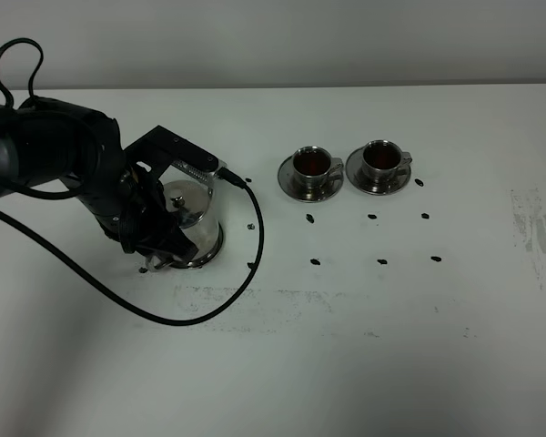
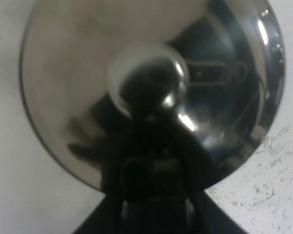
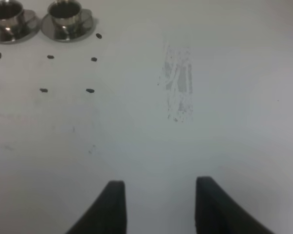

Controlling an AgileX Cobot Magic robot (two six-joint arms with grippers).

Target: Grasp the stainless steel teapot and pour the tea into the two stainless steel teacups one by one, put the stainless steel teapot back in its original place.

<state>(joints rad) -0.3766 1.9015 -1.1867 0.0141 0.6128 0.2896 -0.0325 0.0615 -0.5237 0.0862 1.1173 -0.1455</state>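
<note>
The stainless steel teapot (image 1: 193, 217) stands upright at the left of the table, and a thin shiny rim (image 1: 216, 249) shows round its base. My left gripper (image 1: 162, 246) is pressed against its near-left side. In the left wrist view the lid (image 2: 88, 73) and knob (image 2: 147, 80) fill the frame, and a dark blur hides how the jaws stand. The two stainless steel teacups (image 1: 311, 165) (image 1: 380, 159) sit on saucers (image 1: 296, 189) at the back centre, each holding dark tea. They also show as teacups (image 3: 7, 12) (image 3: 66, 12) in the right wrist view. My right gripper (image 3: 159, 181) hovers open over bare table.
A black cable (image 1: 251, 264) loops from the left arm (image 1: 55, 159) across the table in front of the teapot. Small dark marks (image 1: 315, 260) dot the surface in front of the cups. A scuffed patch (image 1: 535, 237) lies at the far right.
</note>
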